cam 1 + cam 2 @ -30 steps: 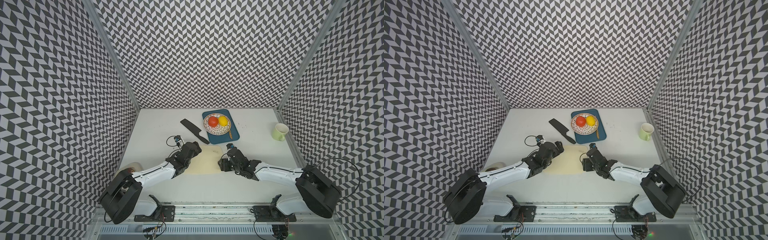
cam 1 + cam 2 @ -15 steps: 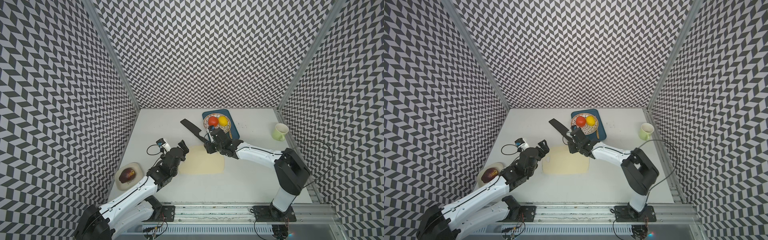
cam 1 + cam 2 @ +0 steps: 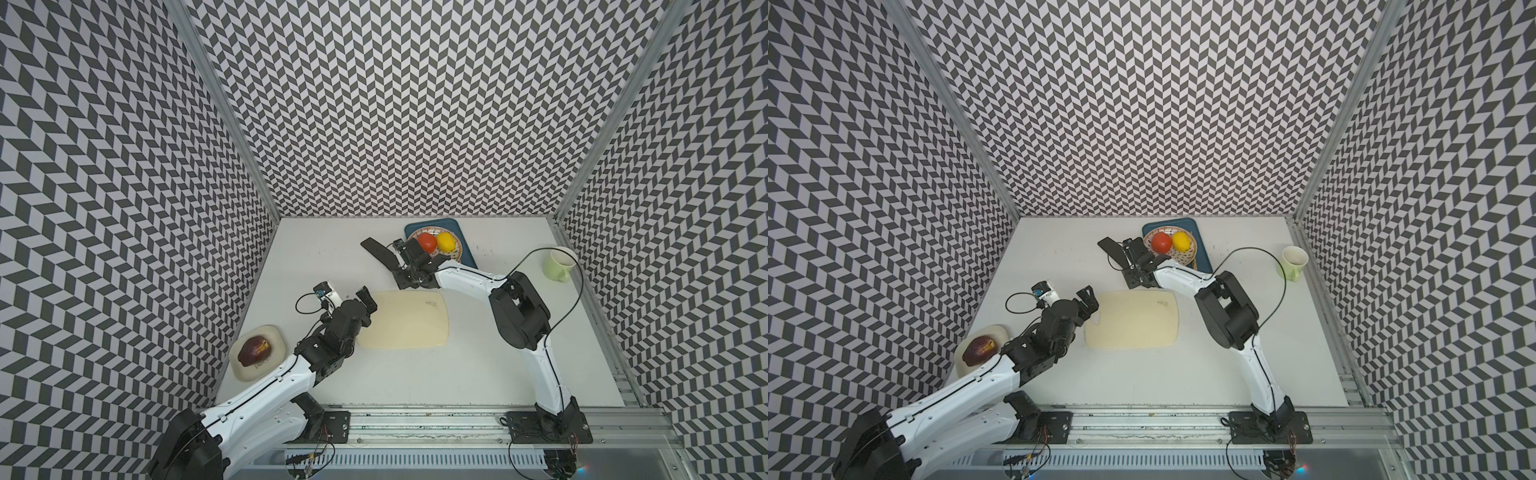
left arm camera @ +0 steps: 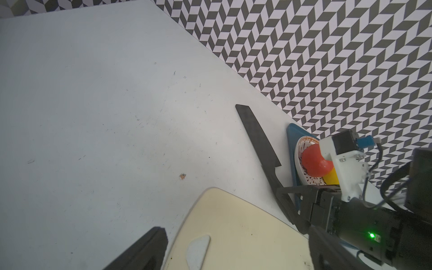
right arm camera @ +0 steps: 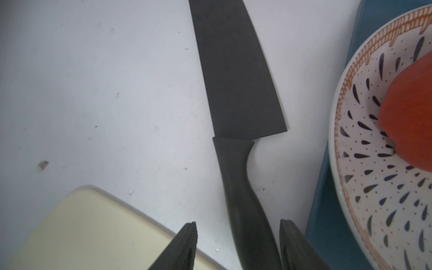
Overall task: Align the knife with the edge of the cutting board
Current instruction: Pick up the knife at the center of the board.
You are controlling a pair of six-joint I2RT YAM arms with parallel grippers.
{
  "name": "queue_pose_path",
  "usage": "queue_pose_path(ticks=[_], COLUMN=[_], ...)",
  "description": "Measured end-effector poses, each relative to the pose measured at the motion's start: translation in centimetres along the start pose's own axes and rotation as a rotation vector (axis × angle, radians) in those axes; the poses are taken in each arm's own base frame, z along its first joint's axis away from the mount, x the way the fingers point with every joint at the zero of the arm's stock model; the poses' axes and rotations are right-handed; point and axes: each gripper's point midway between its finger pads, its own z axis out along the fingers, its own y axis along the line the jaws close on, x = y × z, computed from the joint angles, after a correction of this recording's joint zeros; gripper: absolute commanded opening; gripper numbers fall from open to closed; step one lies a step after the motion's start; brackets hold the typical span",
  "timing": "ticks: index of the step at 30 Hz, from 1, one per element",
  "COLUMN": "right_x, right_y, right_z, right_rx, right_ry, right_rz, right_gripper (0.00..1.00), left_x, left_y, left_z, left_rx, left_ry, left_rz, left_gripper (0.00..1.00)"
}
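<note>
The knife [image 5: 233,81] is matt black all over. The cutting board [image 3: 405,320] is smooth and pale, maybe plastic. The worktop [image 4: 93,93] is white, dull and a bit scratched. The plate [image 5: 374,175] is shiny with painted marks.

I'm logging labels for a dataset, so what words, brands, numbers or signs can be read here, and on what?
None can be read.
The knife, board, tray and mug show no lettering.
The plate has only a painted pattern, no words.
Any marking on the wrist camera is too small to tell.
</note>
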Motion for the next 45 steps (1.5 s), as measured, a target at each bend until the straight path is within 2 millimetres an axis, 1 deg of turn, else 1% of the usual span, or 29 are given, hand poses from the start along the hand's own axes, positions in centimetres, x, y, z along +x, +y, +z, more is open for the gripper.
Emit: queue_pose_path(ticks=[3, 6, 8, 10, 15, 17, 20, 21, 27, 31, 35, 37, 41, 43, 45], right_x=[0.0, 0.3, 0.6, 0.8, 1.4, 1.3, 1.1, 1.0, 1.0, 1.5, 1.6, 1.2, 1.1, 1.5, 2.3], right_y=[-0.6, -0.8, -0.4, -0.3, -0.2, -0.1, 0.0, 0.0, -0.1, 0.2, 0.9, 1.7, 2.7, 3.1, 3.1], right_z=[0.8, 1.3, 1.5, 1.7, 2.2, 2.4, 2.5, 2.5, 2.3, 1.4, -0.5, -1.8, -3.5, -4.1, -4.6], right_rx=[-0.011, -0.03, -0.046, -0.051, -0.059, -0.06, -0.065, -0.066, -0.059, -0.061, -0.059, -0.058, -0.069, -0.075, -0.076], right_ry=[0.017, 0.032, 0.04, 0.045, 0.058, 0.057, 0.052, 0.049, 0.047, 0.054, 0.043, 0.025, -0.002, -0.004, 0.003], right_rz=[-0.011, -0.029, -0.044, -0.058, -0.083, -0.091, -0.106, -0.107, -0.108, -0.105, -0.113, -0.119, -0.11, -0.102, -0.09], right_gripper=[0.58, 0.57, 0.55, 0.5, 0.45, 0.4, 0.28, 0.26, 0.25, 0.25, 0.25, 0.24, 0.23, 0.23, 0.23], left_x=[-0.1, -0.1, -0.1, -0.1, -0.1, -0.1, -0.1, -0.1, -0.4, -0.4, -0.4, -0.5, -0.5, -0.6, -0.8], left_y=[0.0, -0.1, -0.1, -0.1, -0.2, -0.3, -0.3, -0.3, -0.4, -0.5, -0.5, -0.5, -0.5, -0.5, -0.5], left_z=[0.0, 0.0, 0.0, 0.0, -0.1, -0.1, -0.1, -0.1, -0.2, -0.3, -0.3, -0.3, -0.4, -0.5, -0.6], left_rx=[0.002, 0.004, 0.004, 0.007, 0.014, 0.017, 0.019, 0.02, 0.028, 0.031, 0.031, 0.032, 0.034, 0.037, 0.041], left_ry=[-0.001, -0.002, -0.002, -0.001, 0.0, 0.001, 0.002, 0.003, -0.003, -0.005, -0.005, -0.006, -0.007, -0.01, -0.014], left_rz=[-0.002, -0.005, -0.005, -0.006, -0.01, -0.012, -0.012, -0.012, -0.019, -0.021, -0.022, -0.023, -0.025, -0.028, -0.033], left_gripper=[1.0, 1.0, 1.0, 1.0, 1.0, 1.0, 1.0, 1.0, 1.0, 1.0, 1.0, 1.0, 1.0, 1.0, 1.0])
